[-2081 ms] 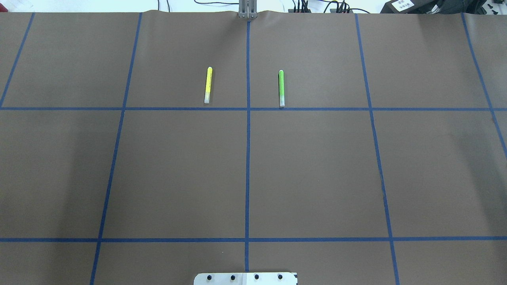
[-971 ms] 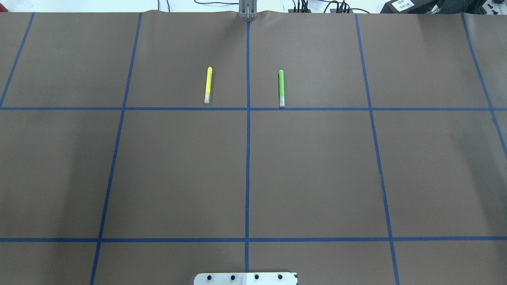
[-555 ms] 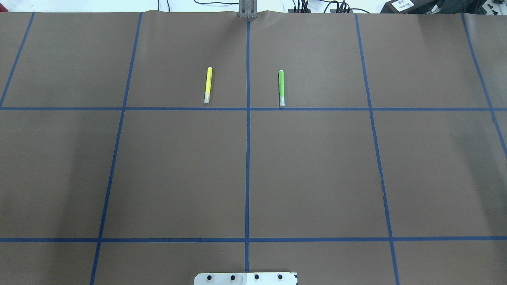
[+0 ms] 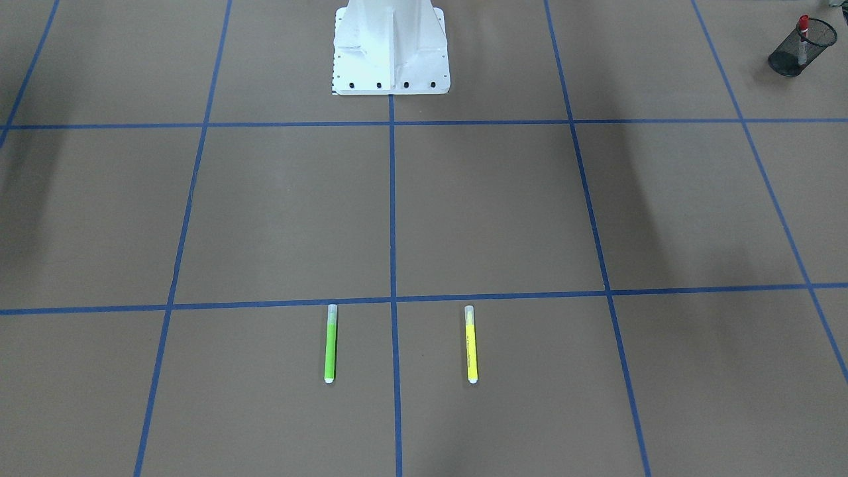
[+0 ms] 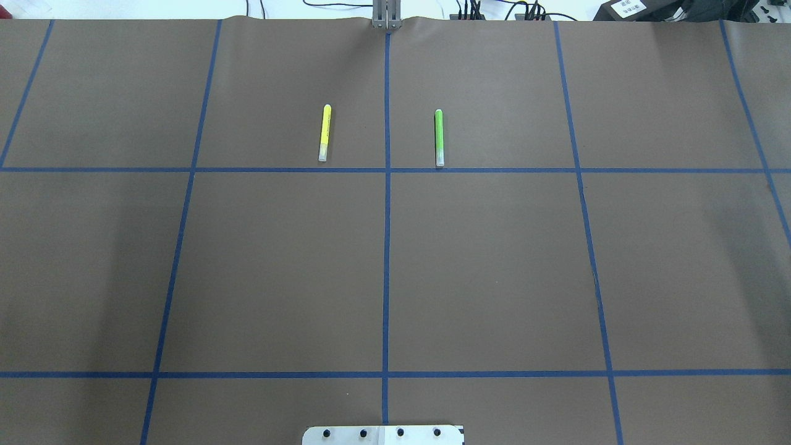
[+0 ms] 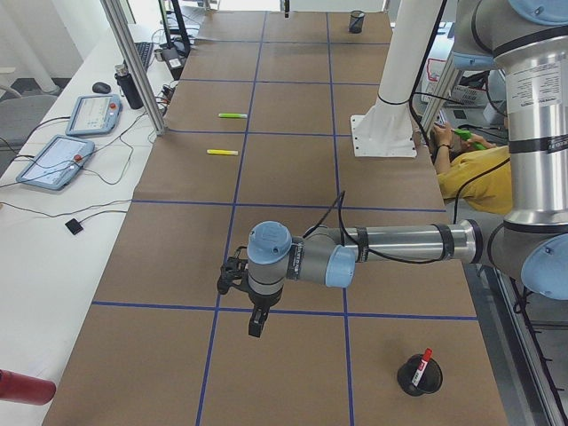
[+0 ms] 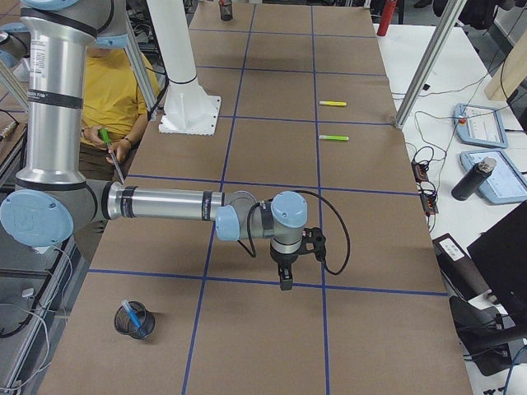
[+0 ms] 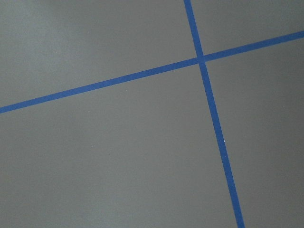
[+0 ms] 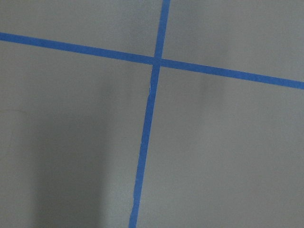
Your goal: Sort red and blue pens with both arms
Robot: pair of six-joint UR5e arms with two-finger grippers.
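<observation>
a slim lime green marker (image 5: 439, 137) and a slim yellow marker (image 5: 324, 132) are lying parallel, apart, on the brown paper-covered desk (image 5: 494, 259).

Table under brown paper cover (image 5: 494, 259), marked into squares by blue tape grid (image 5: 387, 272). Light bright and even; soft broad shadows (image 4: 636, 199) on paper. White side bench (image 6: 44, 266) along one long edge: two teach pendants (image 6: 55, 161), black bottle (image 6: 133, 87), loose cables (image 6: 53, 211). Aluminium frame post (image 6: 122, 35) rises at bench edge. Dark monitor (image 7: 502, 255) near bench end. Person in yellow shirt (image 7: 115, 90) sits beyond opposite edge. Black plugs (image 5: 473, 11) at far edge.
</observation>
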